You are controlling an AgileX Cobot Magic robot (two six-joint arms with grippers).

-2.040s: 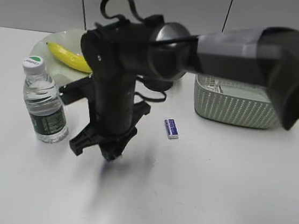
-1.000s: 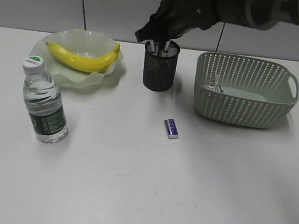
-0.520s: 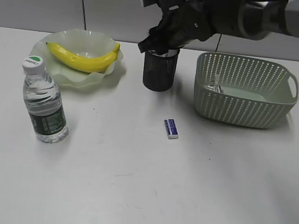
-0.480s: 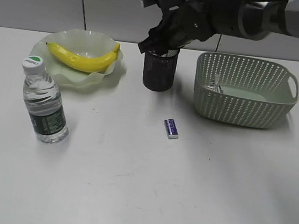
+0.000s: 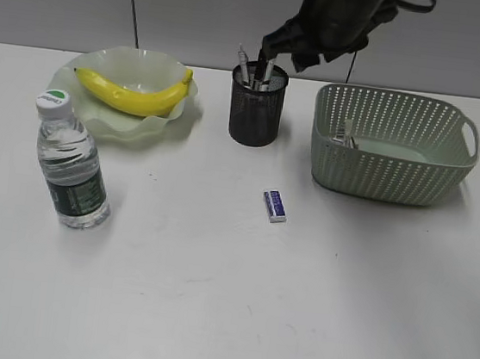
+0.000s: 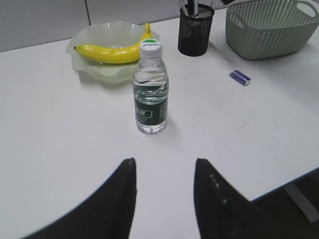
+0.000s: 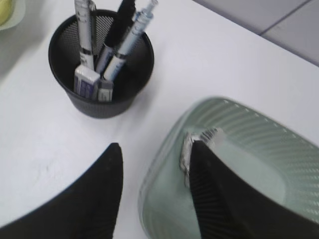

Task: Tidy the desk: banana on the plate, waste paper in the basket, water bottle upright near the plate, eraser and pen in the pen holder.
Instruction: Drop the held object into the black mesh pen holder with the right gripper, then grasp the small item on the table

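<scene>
The banana (image 5: 133, 91) lies in the wavy green plate (image 5: 125, 58). In front of the plate, the water bottle (image 5: 72, 165) stands upright. Several pens (image 7: 117, 42) and a white-and-blue eraser block (image 7: 85, 79) sit in the black mesh pen holder (image 5: 256, 112). Another eraser (image 5: 275, 206) lies on the desk (image 5: 226, 299). The waste paper (image 7: 199, 138) lies in the basket (image 5: 389, 162). My right gripper (image 5: 291, 54) hangs open and empty above the pen holder and the basket's left rim. My left gripper (image 6: 164, 164) is open and empty, high over the desk in front of the bottle (image 6: 150, 89).
A grey wall with dark seams runs behind the desk. The desk's front right edge (image 6: 284, 181) shows in the left wrist view. Bare desk lies between the eraser and the front edge.
My right gripper has lifted off the pen holder's mouth, moved up and to the right, and opened wider. The pens now stand free in the holder. The left gripper has not moved.
</scene>
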